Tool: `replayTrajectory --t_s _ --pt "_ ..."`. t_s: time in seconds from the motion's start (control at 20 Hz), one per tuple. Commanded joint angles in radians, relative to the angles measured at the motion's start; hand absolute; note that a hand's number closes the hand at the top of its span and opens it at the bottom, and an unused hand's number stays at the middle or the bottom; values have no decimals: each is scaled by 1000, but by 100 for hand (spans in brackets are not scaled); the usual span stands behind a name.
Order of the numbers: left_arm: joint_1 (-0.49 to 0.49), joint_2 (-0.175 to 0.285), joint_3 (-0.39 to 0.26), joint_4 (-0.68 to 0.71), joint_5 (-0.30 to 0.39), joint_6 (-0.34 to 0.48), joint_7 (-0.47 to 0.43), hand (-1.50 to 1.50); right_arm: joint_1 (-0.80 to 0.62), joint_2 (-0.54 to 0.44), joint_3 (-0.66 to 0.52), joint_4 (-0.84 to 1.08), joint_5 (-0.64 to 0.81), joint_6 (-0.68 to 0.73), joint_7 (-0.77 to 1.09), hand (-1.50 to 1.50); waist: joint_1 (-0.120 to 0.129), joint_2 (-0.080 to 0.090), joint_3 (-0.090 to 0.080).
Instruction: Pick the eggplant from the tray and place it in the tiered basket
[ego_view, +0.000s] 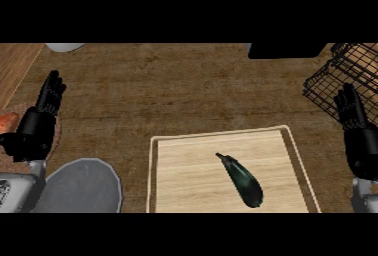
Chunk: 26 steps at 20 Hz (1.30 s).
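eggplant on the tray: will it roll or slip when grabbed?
Probably rolls sideways if nudged: the eggplant is rounded and long, lying flat on the wooden tray. Likely slippery; its dark skin shows a sheen. Its thicker end, away from the stem, may tip downward if it is gripped near the stem.

Nothing legible: no text, label or number on pale wooden tray (184, 170), dark purple eggplant (244, 182) or black wire basket (332, 80).

Dark eggplant (244, 181) lying on wooden tray (177, 175), wire tiered basket (341, 75) upper right, both hands open, left hand (46, 102), right hand (353, 112)
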<state>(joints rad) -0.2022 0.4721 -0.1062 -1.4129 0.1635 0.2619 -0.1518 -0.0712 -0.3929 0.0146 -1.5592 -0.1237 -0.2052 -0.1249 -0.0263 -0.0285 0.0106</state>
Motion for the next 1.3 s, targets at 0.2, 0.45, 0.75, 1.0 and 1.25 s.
replayTrajectory --t_s 0.2,0.45,0.75,1.0,1.25 --pt "20 39 8 61 -51 -9 38 0 -27 121 150 -38 -101 59 320 150 37 31 -13" --pt "58 23 -32 62 -67 4 100 0 132 2 93 61 183 -227 467 -150 3 28 -19" --pt "58 -14 -61 17 -104 27 165 0 109 -138 145 -332 282 -174 886 -150 15 24 -13" --pt "27 -11 -60 19 -96 13 183 0 12 -281 258 -395 208 120 1099 -150 33 29 -16" --pt "3 -13 -59 1 -106 15 192 0 -206 -328 294 -411 55 310 1366 -150 67 33 -15"
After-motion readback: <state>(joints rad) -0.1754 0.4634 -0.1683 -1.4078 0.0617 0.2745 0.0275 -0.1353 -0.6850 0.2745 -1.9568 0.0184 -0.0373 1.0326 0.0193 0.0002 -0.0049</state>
